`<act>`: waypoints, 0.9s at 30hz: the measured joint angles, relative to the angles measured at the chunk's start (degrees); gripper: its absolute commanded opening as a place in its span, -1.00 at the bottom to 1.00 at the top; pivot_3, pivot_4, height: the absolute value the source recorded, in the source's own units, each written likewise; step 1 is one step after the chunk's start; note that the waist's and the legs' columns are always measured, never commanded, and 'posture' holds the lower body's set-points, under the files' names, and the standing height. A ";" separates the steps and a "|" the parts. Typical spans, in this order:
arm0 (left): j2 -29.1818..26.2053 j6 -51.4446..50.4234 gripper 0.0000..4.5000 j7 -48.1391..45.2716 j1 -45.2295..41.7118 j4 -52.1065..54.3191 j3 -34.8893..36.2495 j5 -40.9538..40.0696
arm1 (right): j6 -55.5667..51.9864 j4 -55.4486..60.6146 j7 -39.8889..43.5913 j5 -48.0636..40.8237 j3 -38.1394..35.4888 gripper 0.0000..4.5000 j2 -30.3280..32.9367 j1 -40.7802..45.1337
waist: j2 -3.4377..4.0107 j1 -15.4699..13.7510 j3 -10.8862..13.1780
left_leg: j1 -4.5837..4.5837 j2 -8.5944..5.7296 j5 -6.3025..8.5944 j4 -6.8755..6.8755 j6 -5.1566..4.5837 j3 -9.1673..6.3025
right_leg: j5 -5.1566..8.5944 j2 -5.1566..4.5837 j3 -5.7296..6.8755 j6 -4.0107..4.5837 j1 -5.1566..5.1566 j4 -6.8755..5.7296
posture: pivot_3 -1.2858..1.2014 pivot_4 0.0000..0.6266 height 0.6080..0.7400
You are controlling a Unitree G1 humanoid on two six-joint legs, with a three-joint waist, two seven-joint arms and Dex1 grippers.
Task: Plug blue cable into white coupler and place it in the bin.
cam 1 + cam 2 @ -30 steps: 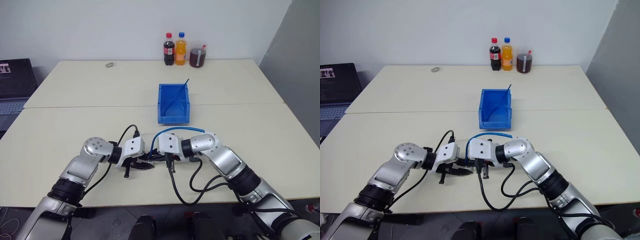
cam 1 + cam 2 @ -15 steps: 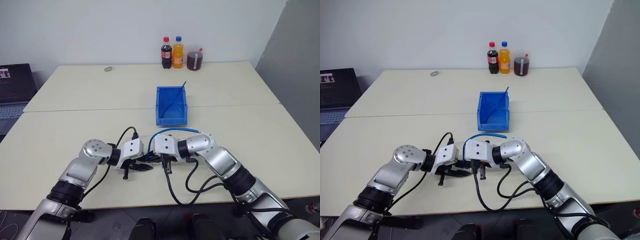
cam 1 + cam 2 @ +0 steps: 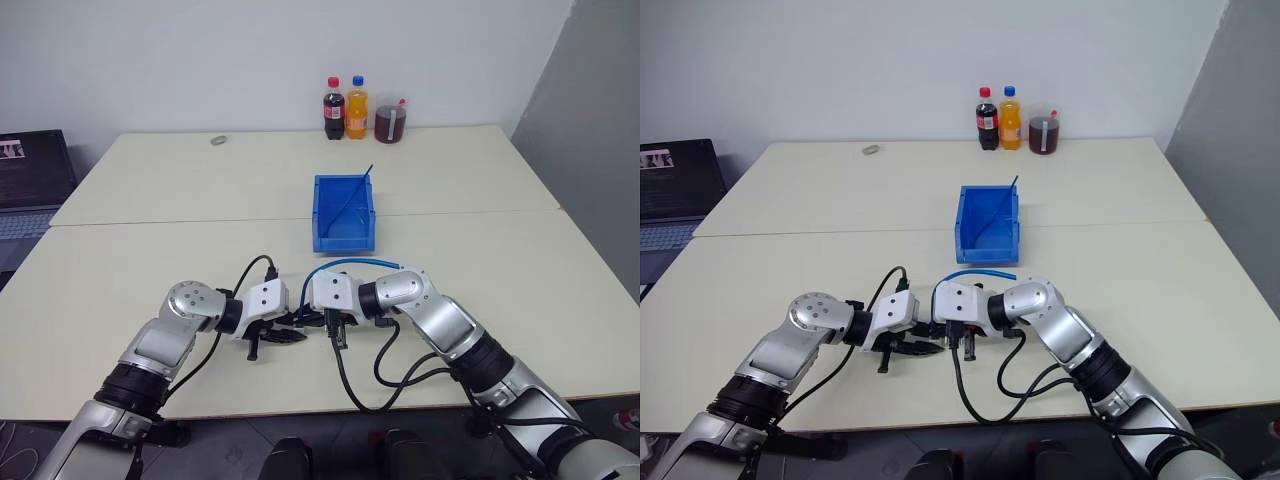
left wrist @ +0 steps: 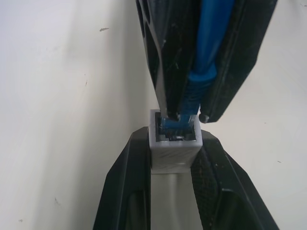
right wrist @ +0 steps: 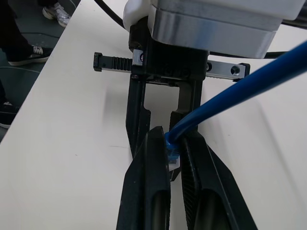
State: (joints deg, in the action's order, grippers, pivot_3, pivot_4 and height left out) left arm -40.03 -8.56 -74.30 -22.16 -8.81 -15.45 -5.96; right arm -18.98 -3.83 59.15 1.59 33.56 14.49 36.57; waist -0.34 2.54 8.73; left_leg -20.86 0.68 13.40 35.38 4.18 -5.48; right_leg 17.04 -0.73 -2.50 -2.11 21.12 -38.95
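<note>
In the left wrist view my left gripper (image 4: 173, 137) is shut on the white coupler (image 4: 173, 152), which has its open end facing the right gripper (image 4: 186, 114). That gripper is shut on the blue cable (image 4: 208, 33) just behind its plug (image 4: 184, 111). The plug's tip sits in the coupler's opening. In the head views the two grippers meet tip to tip just above the near table, left gripper (image 3: 286, 335) against right gripper (image 3: 306, 320). The cable (image 3: 352, 262) arcs back over the right wrist. The bin (image 3: 320, 215) stands beyond them, mid-table.
A dark thin strand (image 3: 355, 193) leans inside the bin. Two bottles and a cup (image 3: 356, 107) stand at the far edge, with a small grey object (image 3: 216, 140) to their left. A laptop (image 3: 30, 180) sits off the left side. Black robot wires (image 3: 362, 385) loop near the front edge.
The head views have shifted a little. Both grippers stay together with the same grips, and nothing on the table has moved.
</note>
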 measured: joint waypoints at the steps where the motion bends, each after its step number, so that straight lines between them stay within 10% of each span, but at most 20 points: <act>1: 0.00 -0.02 -0.64 0.02 0.03 -0.01 0.01 0.02 | -0.16 -0.07 0.00 0.00 0.00 -0.98 -0.10 0.02 | 0.01 0.00 -0.04 | 0.01 0.00 0.00 -0.03 0.00 0.00 | 0.01 0.00 0.00 0.01 0.01 0.00 | 0.03 -0.52 1.00; 11: 0.49 0.51 -0.64 1.36 1.01 -0.01 0.40 0.39 | -0.05 -0.95 -0.89 -0.11 -0.98 -0.98 -0.97 -0.36 | 0.26 -0.01 -0.41 | 0.07 0.00 0.00 -0.27 0.00 -0.03 | 0.05 -0.01 0.04 0.07 0.05 0.03 | 0.03 -0.52 1.00; 12: 0.51 0.73 -0.33 1.57 1.16 -0.01 0.57 0.40 | -0.03 -0.95 -1.17 -0.16 -1.13 -0.98 -1.08 -0.53 | 0.26 -0.01 -0.41 | 0.07 0.00 0.00 -0.27 0.00 -0.04 | 0.05 -0.01 0.04 0.07 0.05 0.03 | 0.03 -0.52 1.00; 27: 0.89 -3.97 1.00 6.22 5.25 3.40 6.76 -4.72 | -8.30 7.60 -4.96 -5.86 -8.69 -0.98 -0.52 -6.39 | -0.45 -0.03 0.56 | -0.78 0.07 -0.01 -0.41 0.01 -0.16 | 0.11 0.03 0.15 0.18 0.89 0.00 | 0.03 -0.52 1.00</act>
State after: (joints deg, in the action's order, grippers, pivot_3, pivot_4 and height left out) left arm -39.14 -12.53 -68.08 -16.91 -5.41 -8.69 -10.69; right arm -27.27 3.77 54.18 -4.27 24.87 13.97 30.18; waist -0.79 2.51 9.29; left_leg -21.64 0.75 13.38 34.97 4.19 -5.64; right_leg 17.14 -0.69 -2.35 -1.93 22.01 -38.95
